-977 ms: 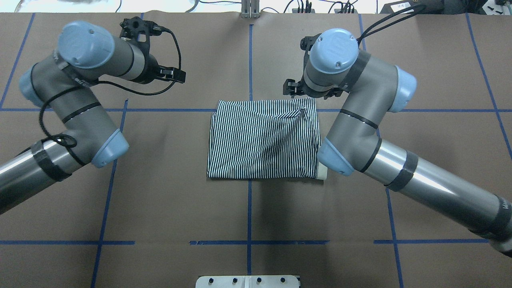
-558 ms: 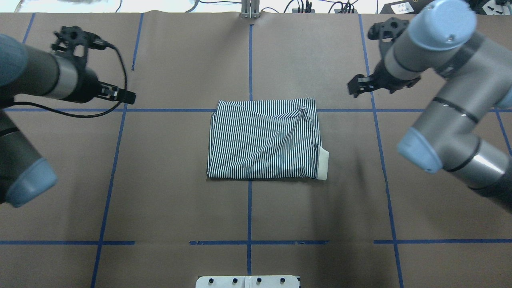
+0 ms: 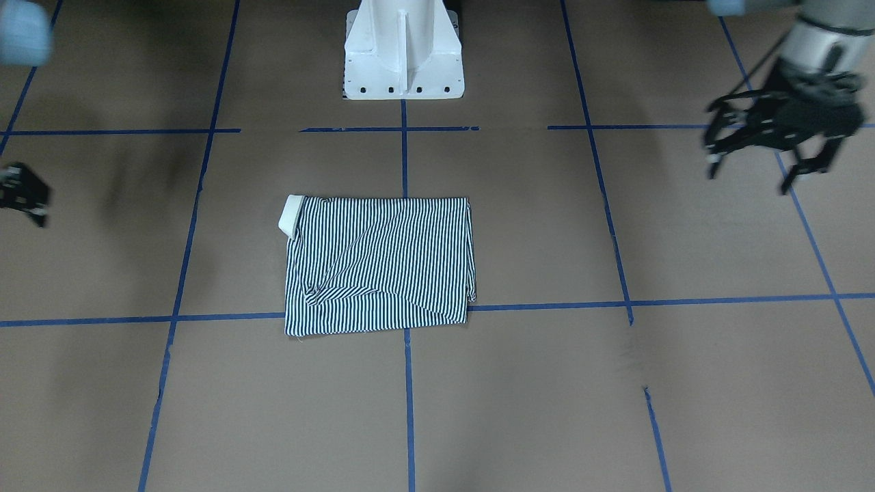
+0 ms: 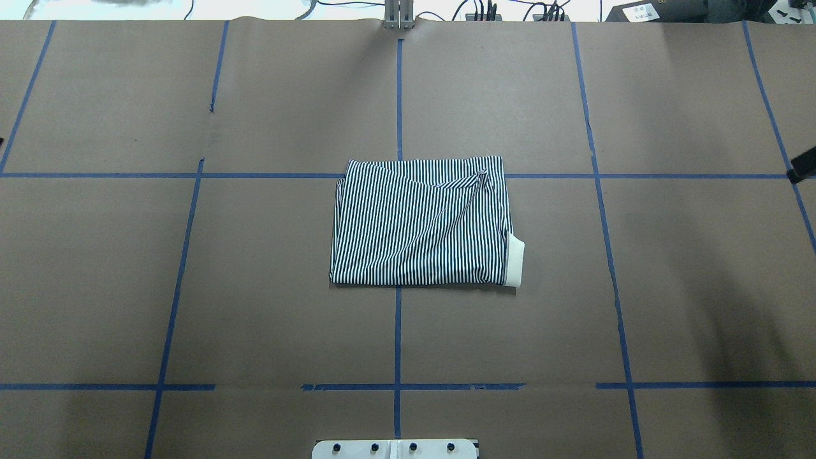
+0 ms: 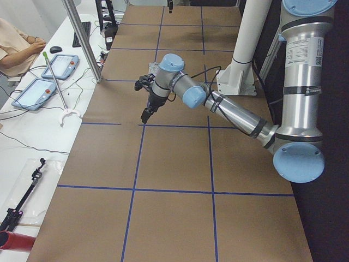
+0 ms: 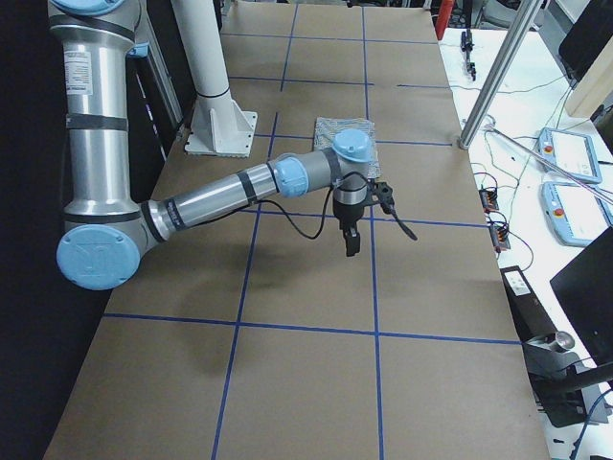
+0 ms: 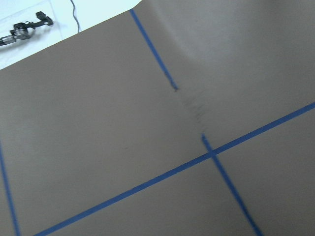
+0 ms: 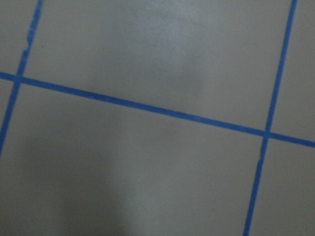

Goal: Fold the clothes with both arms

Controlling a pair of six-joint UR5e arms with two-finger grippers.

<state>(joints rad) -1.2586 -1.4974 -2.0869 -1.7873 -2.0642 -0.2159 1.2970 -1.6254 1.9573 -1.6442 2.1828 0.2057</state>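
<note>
- The striped polo shirt (image 4: pixel 421 222) lies flat at the middle of the brown paper-covered surface (image 4: pixel 255 287). It is a compact rectangle sitting across the central crossing of the blue tape lines (image 4: pixel 398 95), which probably mark the working spot both arms can reach equally.
- Its cream collar (image 4: pixel 515 261) peeks out at the corner nearest the robot on its right side. That edge is a little less tidy, and a diagonal crease runs across the top layer.
- The left gripper (image 3: pixel 748 179) hangs above bare surface, well apart from the shirt. Its jaws are spread open and hold nothing.
- The right gripper (image 3: pixel 24 195) shows only partly at the frame edge, equally far out on the other side. I cannot tell whether its jaws are open or closed, and nothing hangs from it.
- Both wrist cameras see mostly tape and paper, which fits arms parked wide of the garment.
- Judging by the neat bundle and the clear arms, the folding looks essentially done.
</note>
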